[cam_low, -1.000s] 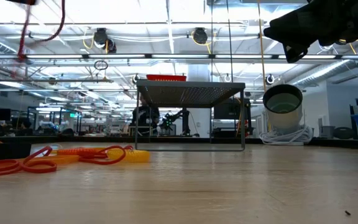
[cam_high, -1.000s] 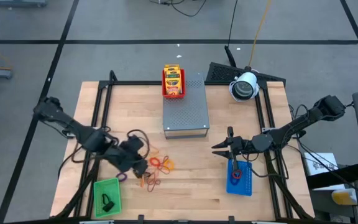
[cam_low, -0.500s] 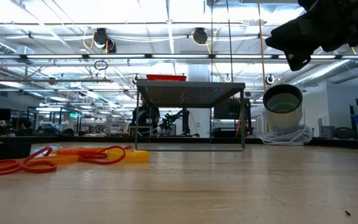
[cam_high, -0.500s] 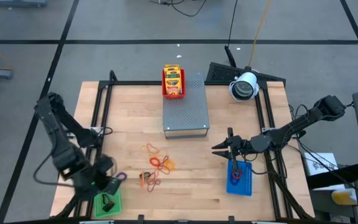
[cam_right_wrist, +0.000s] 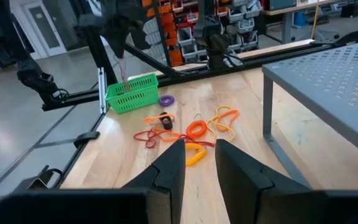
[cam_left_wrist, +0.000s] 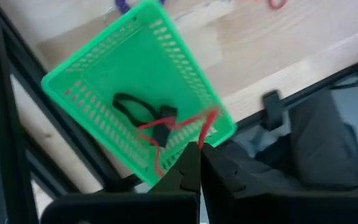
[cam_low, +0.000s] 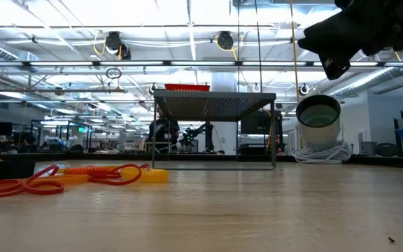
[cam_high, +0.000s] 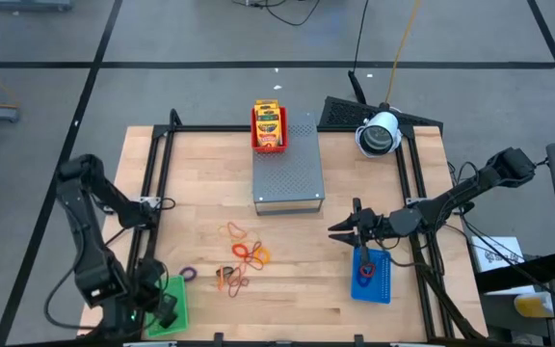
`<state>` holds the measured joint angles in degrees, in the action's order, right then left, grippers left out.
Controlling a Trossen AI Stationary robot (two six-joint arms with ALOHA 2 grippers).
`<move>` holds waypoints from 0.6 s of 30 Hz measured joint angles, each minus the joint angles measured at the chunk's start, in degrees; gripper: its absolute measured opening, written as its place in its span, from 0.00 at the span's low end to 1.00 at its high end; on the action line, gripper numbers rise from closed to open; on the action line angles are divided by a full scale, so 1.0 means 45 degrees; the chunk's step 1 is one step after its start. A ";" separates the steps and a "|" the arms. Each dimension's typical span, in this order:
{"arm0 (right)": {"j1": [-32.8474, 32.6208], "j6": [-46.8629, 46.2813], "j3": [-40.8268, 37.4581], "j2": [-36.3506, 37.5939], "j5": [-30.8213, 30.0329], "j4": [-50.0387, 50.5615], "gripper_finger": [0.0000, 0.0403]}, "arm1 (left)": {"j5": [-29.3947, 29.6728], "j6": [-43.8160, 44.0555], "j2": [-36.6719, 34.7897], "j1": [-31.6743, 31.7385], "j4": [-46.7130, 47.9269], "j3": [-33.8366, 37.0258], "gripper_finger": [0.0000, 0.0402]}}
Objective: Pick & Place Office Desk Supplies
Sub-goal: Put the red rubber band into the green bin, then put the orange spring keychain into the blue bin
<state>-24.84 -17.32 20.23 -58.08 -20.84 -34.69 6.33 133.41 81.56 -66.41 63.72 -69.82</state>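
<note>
Here the left gripper (cam_left_wrist: pixel 199 149) hung over the green mesh tray (cam_left_wrist: pixel 92 81) at the table's front-left corner, fingers pinched on a thin red rubber band (cam_left_wrist: pixel 185 124) that dangled above the tray's dark clip pieces (cam_left_wrist: pixel 143 112). Right gripper (cam_high: pixel 343 229) waited above the blue tray (cam_high: pixel 382 281), fingers apart, empty. Loose rubber bands (cam_high: pixel 244 253) lay mid-table; crayon packets (cam_high: pixel 269 123) sat in the red tray.

Three mesh trays (cam_high: pixel 166 299), two crayon packets (cam_high: pixel 269 121)

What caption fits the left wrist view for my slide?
Left end effector shut on a red rubber band above the green tray holding dark clips.
</note>
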 joint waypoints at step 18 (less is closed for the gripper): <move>-0.0613 0.0487 0.0004 0.0000 0.0013 -0.0938 0.19 | 0.0034 -0.0143 0.0578 -0.0107 0.0346 0.0039 0.19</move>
<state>-27.60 -15.13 20.25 -58.08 -20.78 -38.91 6.48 132.76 84.16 -66.89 65.28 -69.65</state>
